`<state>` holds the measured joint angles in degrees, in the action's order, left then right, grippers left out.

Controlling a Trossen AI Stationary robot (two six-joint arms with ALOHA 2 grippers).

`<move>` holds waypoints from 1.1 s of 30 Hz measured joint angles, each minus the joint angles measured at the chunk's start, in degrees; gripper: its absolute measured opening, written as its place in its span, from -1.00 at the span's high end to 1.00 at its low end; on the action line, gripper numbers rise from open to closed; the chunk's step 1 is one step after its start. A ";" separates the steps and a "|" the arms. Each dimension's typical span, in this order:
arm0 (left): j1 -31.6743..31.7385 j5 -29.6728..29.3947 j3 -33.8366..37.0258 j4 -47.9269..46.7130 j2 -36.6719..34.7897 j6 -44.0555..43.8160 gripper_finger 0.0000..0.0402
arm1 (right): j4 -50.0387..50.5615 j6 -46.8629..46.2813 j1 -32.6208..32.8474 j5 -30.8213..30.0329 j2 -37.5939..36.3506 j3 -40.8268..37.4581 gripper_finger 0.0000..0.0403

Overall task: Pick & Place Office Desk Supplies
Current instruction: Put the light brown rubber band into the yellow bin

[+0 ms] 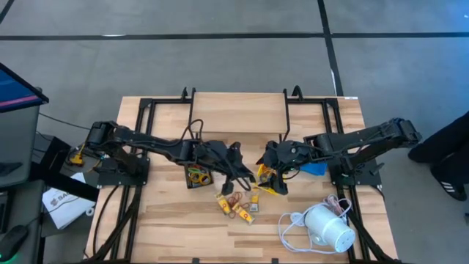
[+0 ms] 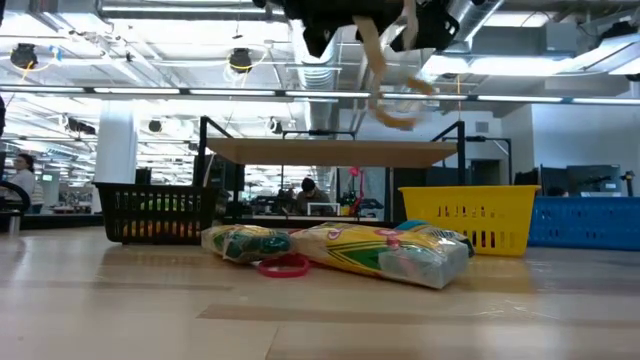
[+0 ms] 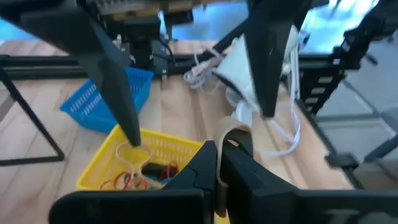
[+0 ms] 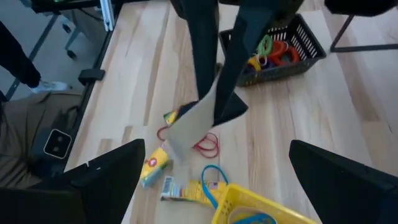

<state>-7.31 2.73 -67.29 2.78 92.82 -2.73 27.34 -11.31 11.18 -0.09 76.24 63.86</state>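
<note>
My left gripper [image 1: 240, 174] hangs over the table's middle, between the black mesh tray [image 1: 196, 176] and the yellow tray [image 1: 267, 181], shut on a tan rubber band [image 4: 189, 124]. My right gripper [image 4: 216, 149] is open above the yellow tray [image 3: 143, 158], which holds red and yellow bands. On the table below lie small yellow packs [image 1: 223, 204], a red band [image 4: 208, 144] and a blue band [image 4: 214, 177]. The mesh tray [image 4: 280, 46] holds coloured bands. My left gripper pinches the tan band's upper end [image 3: 231, 134] between its two fingers, tilted well over toward the side. The band is lifted clear of the table and hangs below the fingers as a slack loop [image 2: 395, 105].
A blue tray [image 1: 315, 167] stands right of the yellow one. A white cylindrical device [image 1: 330, 227] with its cord lies near the table's near right corner. Dark frame bars run along the left and right sides of the table. Bare wood shows along the near left.
</note>
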 joint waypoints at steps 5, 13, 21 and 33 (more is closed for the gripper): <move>-0.33 -0.14 1.40 6.14 -2.03 -3.74 0.98 | 0.59 0.94 0.10 -3.01 -0.35 0.04 -0.97; 3.19 1.77 17.95 27.52 -13.57 -26.63 0.98 | -0.12 3.14 0.07 -7.49 -1.15 0.04 -0.97; 9.41 0.48 29.94 33.66 -20.33 -57.88 0.94 | -5.82 12.10 1.44 -15.76 -0.87 0.04 -0.97; 8.00 -3.93 31.61 35.65 -22.89 -61.58 0.96 | -25.42 16.15 -0.04 -25.68 -0.34 -5.83 -0.97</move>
<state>0.69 -1.20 -35.68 38.42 69.92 -64.31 1.92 4.84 11.14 -25.76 75.90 58.04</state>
